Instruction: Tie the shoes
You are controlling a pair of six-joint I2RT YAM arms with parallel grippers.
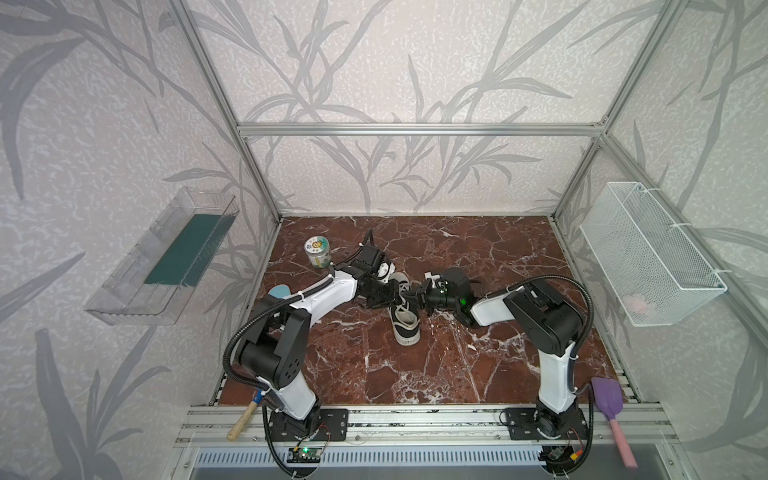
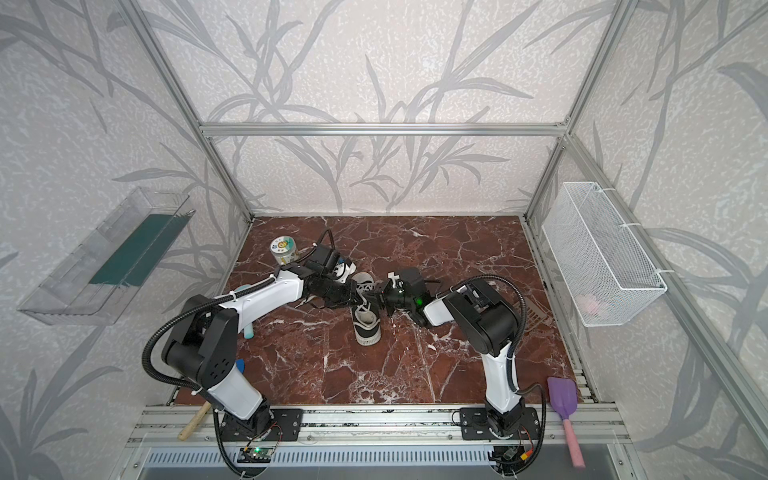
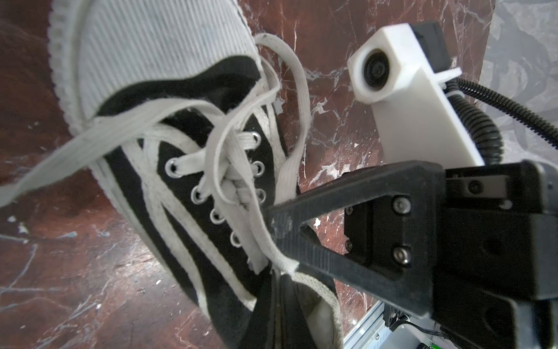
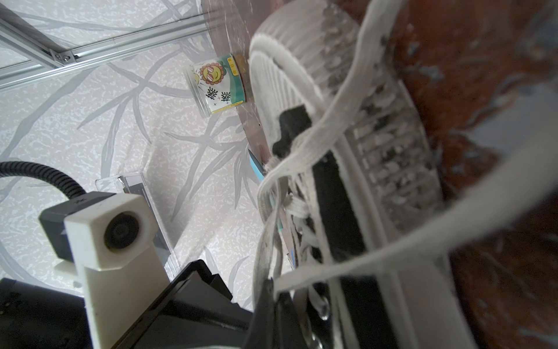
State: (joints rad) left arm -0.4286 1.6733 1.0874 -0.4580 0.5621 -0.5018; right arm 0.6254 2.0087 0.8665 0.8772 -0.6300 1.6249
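The right pincer (image 3: 279,238) was seen closed on a strand of the laces (image 3: 193,161), the flat white band pinched at its black tips. The left pincer (image 1: 400,296) was closed as well and appeared to hold another strand, though the contact itself was half hidden.

In both top views the two pincers were met almost tip to tip above the lacing of the shoe (image 1: 405,328), which lay on the table (image 1: 457,365) near its middle. The shoe's long axis ran away from the arm bases, with the toe cap (image 3: 157,45) at the far end and the heel (image 1: 406,337) at the near end. The line joining the pincers was thus set across that axis, the left arm on the shoe's left, the right arm on its right, and neither clearly nearer.

A twist of lace was seen at the middle of the lacing, but no finished bow could be made out. Any tightening pull would probably be made sideways, each pincer drawn toward its own side.
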